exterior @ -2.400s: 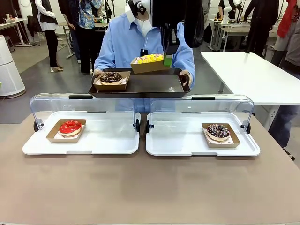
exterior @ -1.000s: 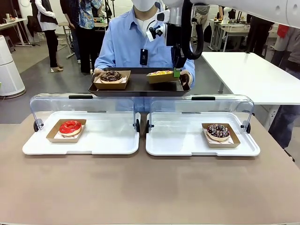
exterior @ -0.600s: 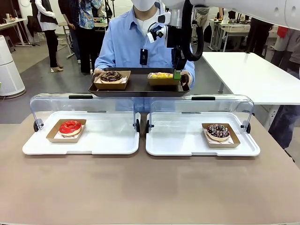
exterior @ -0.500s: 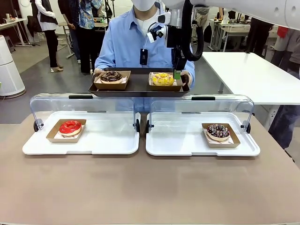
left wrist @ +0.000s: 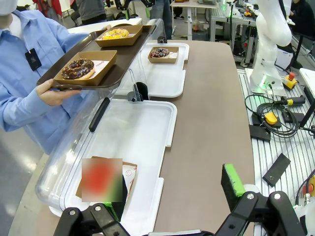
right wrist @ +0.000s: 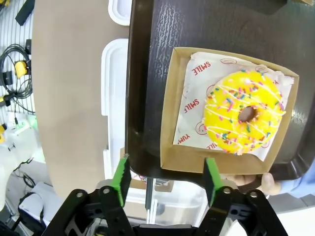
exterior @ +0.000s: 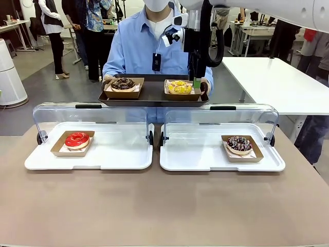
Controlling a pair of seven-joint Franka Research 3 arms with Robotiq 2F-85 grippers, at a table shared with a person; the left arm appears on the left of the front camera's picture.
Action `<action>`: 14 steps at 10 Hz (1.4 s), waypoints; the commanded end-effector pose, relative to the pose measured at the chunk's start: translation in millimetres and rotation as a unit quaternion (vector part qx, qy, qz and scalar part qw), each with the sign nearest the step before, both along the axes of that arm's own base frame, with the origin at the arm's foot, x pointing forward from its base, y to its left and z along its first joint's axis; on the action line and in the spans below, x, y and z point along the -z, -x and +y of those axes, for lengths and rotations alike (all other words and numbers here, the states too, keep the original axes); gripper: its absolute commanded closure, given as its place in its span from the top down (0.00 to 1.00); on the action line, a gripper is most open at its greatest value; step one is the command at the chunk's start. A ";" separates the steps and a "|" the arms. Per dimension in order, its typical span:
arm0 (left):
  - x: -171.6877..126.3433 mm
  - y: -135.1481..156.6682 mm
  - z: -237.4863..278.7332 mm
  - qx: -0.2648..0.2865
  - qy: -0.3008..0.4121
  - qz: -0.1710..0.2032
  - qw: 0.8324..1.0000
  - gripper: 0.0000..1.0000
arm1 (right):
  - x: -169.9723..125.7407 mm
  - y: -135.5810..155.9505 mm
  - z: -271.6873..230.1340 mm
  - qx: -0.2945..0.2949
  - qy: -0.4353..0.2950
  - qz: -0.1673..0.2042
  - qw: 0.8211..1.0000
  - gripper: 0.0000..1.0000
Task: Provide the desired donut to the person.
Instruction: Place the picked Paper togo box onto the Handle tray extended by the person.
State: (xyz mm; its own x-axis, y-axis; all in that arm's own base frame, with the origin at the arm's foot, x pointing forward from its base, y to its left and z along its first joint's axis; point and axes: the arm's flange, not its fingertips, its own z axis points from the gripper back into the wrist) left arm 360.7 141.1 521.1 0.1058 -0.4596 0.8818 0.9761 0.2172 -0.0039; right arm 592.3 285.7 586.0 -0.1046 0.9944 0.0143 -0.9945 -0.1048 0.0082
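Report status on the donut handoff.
Right pincer open, clear of yellow donut. Donut on person's tray. Left pincer open. Nothing blocking.

Four donuts sit in cardboard trays: two on the dark serving tray (exterior: 153, 95) at the far side, one chocolate (exterior: 123, 83) and one yellow (exterior: 179, 86); one red (exterior: 76, 139) near left; one chocolate-sprinkled (exterior: 239, 143) near right. Two white display trays (exterior: 92, 154) (exterior: 205, 154).
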 end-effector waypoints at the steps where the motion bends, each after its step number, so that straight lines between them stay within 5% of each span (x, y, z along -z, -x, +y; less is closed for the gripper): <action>1: -0.4 1.6 0.5 0.001 0.006 -0.004 1.000 1.00 | -0.6 1.2 1.3 0.005 -0.011 0.014 1.000 1.00; 14: -0.4 1.6 0.5 0.001 0.006 -0.004 1.000 1.00 | 0.2 0.4 0.1 0.000 0.001 0.001 1.000 1.00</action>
